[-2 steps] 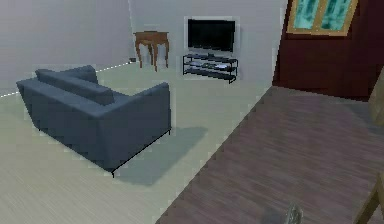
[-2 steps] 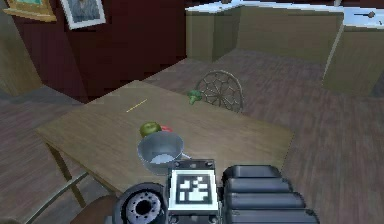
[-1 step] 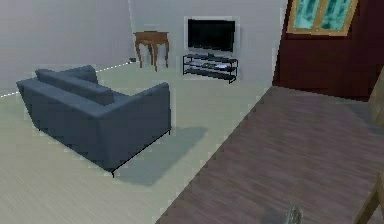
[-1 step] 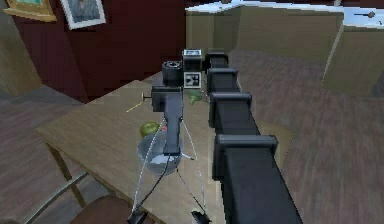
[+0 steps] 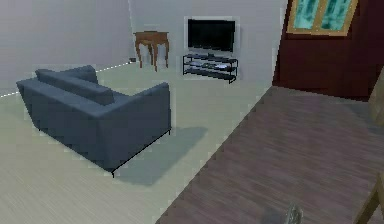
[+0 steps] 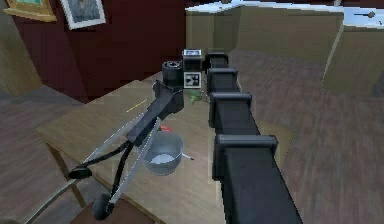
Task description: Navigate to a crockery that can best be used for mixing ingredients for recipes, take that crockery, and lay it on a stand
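A pale grey bowl (image 6: 163,156) stands on a wooden table (image 6: 95,125) in the arm side view. My gripper (image 6: 90,192) reaches down and left from its dark body, its thin fingers (image 6: 120,150) running past the bowl's left side toward the table's near edge. The bowl rests on the tabletop beside the fingers, so I cannot tell whether the gripper holds anything. The dark arm (image 6: 235,120) crosses the table's right part. In the forward view a small wooden stand (image 5: 152,42) sits by the far wall, with a TV (image 5: 212,35) on a low dark rack (image 5: 210,67) to its right.
A blue sofa (image 5: 95,112) fills the forward view's left on pale carpet; dark wood floor runs along the right, toward a dark red wall (image 5: 325,60). In the arm side view a pale counter (image 6: 270,25) stands behind the table, framed pictures (image 6: 82,10) hang top left, and small bits (image 6: 165,128) lie on the tabletop.
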You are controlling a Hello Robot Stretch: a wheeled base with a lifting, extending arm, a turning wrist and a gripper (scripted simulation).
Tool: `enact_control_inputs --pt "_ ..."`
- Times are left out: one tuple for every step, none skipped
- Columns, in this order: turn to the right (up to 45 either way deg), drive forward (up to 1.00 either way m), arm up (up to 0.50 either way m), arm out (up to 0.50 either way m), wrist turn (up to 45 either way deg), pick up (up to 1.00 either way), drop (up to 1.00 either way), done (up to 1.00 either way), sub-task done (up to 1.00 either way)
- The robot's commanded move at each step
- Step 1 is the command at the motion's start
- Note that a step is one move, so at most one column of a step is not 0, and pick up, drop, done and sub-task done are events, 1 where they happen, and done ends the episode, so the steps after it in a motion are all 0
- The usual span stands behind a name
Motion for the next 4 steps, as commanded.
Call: enact_control_inputs --pt "0.0 0.0 0.0 0.0 45.0 0.0 0.0 0.0 0.0" --pt "0.0 0.0 0.0 0.0 45.0 0.0 0.0 0.0 0.0" --pt "0.0 0.0 0.0 0.0 12.0 0.0 0.0 0.0 0.0" --pt "0.0 0.0 -0.3 0.0 0.0 0.0 0.0 0.0 0.0"
